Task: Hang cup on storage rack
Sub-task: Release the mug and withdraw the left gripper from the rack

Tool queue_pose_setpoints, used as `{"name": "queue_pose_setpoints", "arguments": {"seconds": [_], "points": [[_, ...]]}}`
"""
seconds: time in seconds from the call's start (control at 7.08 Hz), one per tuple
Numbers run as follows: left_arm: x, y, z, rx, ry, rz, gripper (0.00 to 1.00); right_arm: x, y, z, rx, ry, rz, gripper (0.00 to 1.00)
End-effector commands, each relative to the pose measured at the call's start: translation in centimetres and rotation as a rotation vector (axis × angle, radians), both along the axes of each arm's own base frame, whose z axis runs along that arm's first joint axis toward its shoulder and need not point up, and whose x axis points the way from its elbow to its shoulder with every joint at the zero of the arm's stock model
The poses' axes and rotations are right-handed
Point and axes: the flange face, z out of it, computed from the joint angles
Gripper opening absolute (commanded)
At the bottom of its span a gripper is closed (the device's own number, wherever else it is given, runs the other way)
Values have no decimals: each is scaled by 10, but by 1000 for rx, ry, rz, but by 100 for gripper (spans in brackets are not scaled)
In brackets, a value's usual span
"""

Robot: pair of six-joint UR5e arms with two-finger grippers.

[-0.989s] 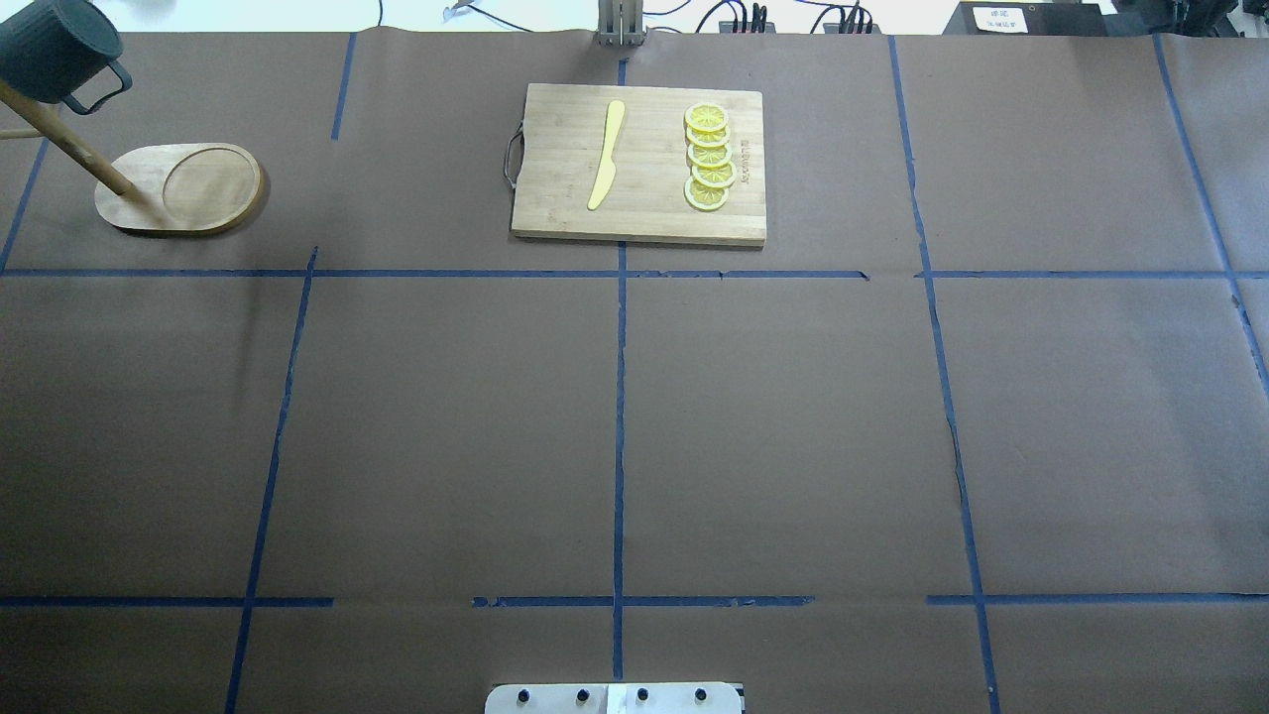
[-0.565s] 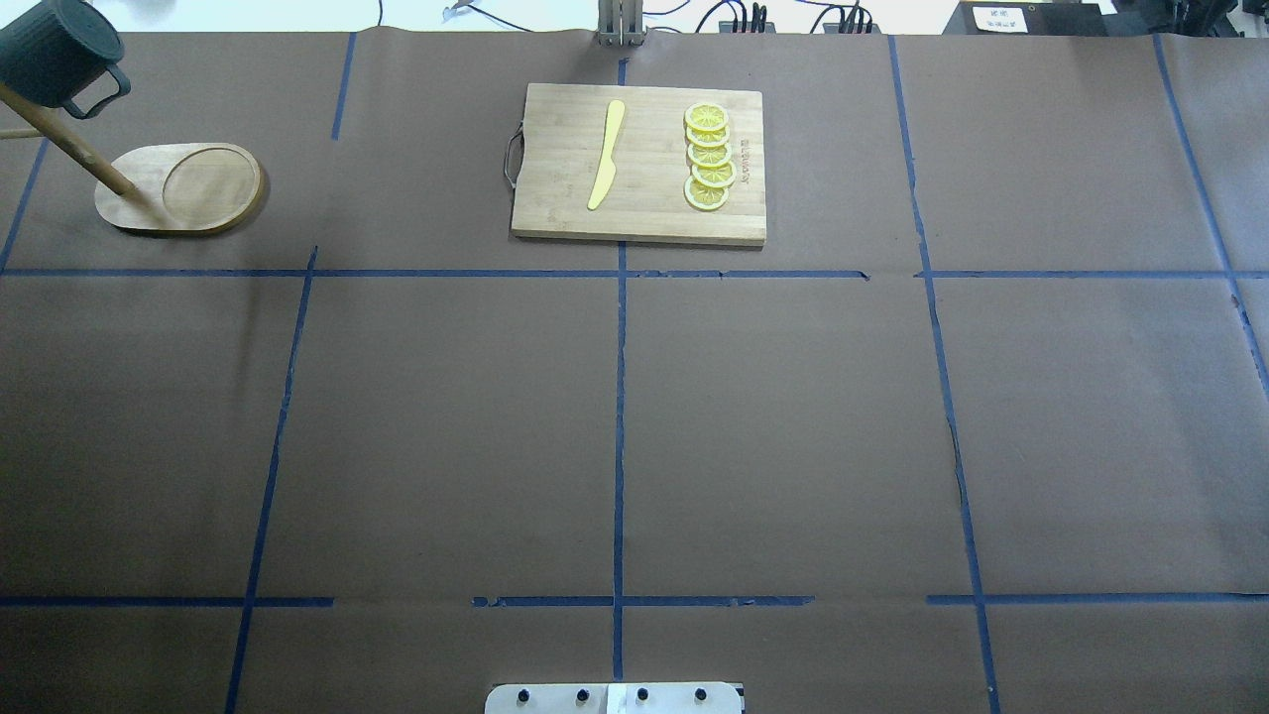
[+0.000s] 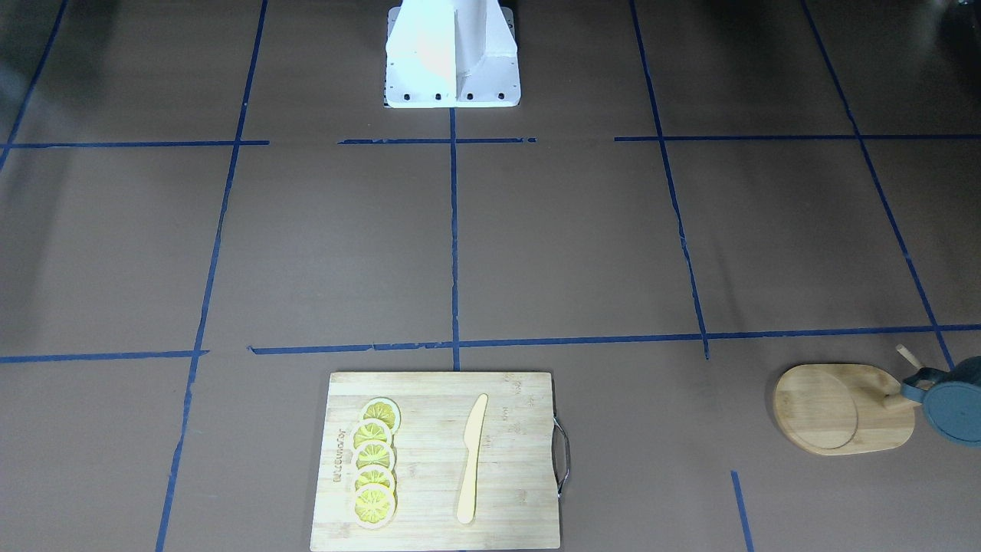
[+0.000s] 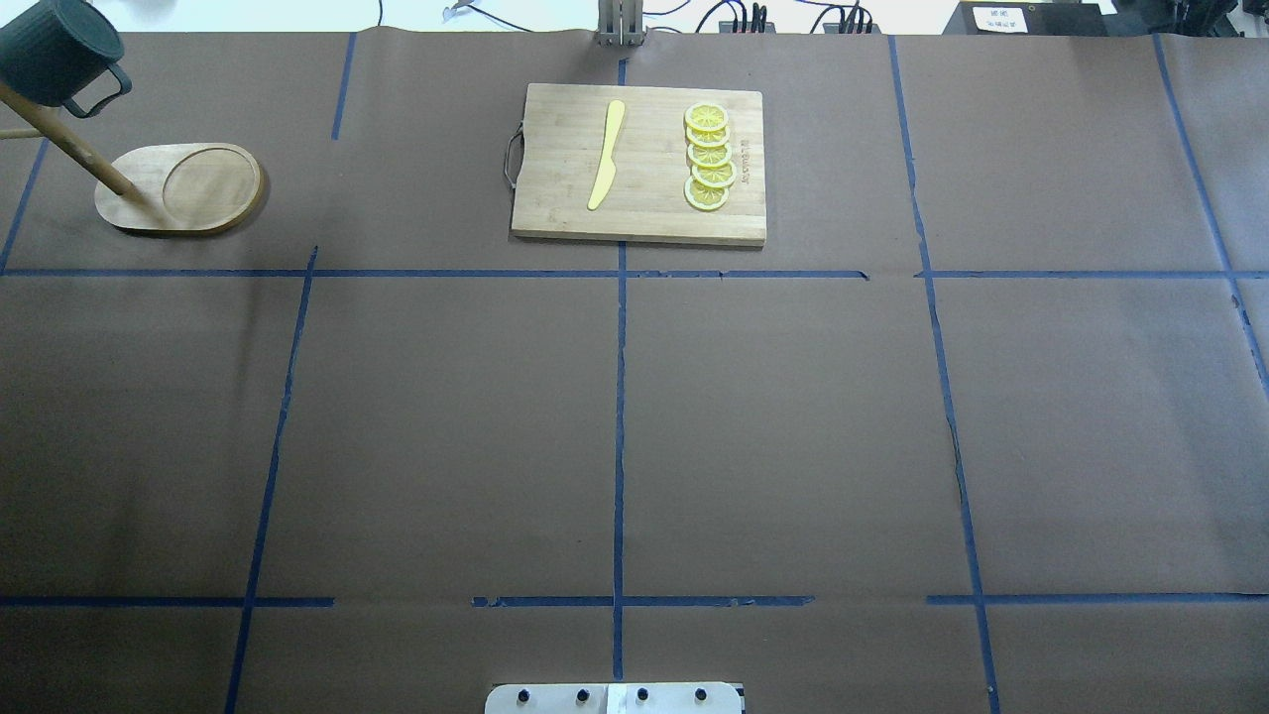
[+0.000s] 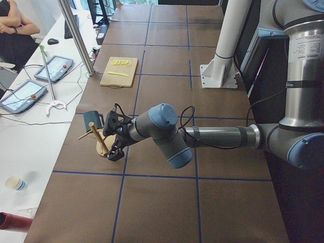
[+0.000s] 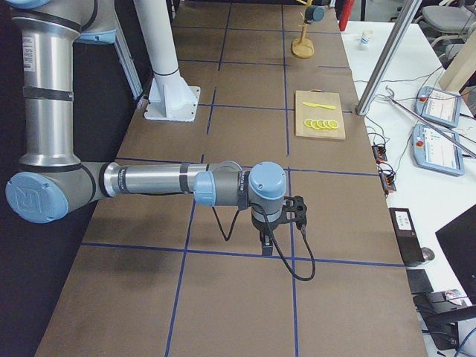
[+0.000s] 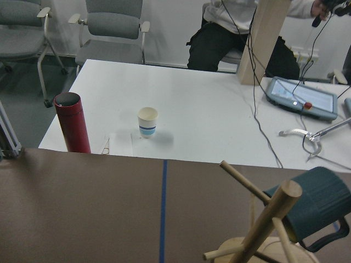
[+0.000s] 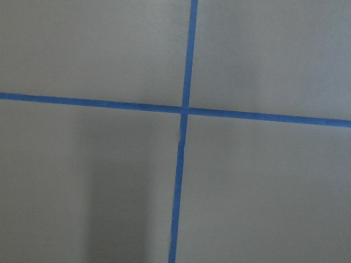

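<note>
We find the cup (image 4: 52, 55) hung on a storage rack (image 4: 134, 203) peg. The left gripper (image 5: 114, 143) sits near it; its closure, like the right gripper's, we cannot tell. Careless withdrawal could topple the rack.

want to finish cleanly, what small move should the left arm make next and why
Probably ease the left pincer straight back from the rack: the cup already hangs on it with nothing gripping it, and the pincer sits close beside the rack.
</note>
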Motion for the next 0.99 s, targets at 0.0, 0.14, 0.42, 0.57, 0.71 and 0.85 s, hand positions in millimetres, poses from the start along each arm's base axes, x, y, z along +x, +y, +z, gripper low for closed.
{"name": "queue_pose_setpoints", "arguments": {"seconds": [0.0, 0.14, 0.42, 0.57, 0.71, 0.85], "points": [[0, -1, 43, -180, -172, 190, 100, 0, 0, 2, -8, -1, 4, 100], [2, 0, 59, -284, -190, 266, 100, 0, 0, 4, -15, -5, 5, 100], [19, 10, 84, -446, -178, 399, 100, -1, 1, 7, -23, -12, 5, 100], [32, 10, 84, -495, -109, 475, 100, -1, 1, 7, -23, -12, 5, 100], [46, 4, 78, -522, -39, 521, 100, -1, 1, 7, -23, -15, 5, 100], [52, 6, 79, -516, -32, 535, 100, -1, 2, 8, -27, -17, 5, 100]]}}
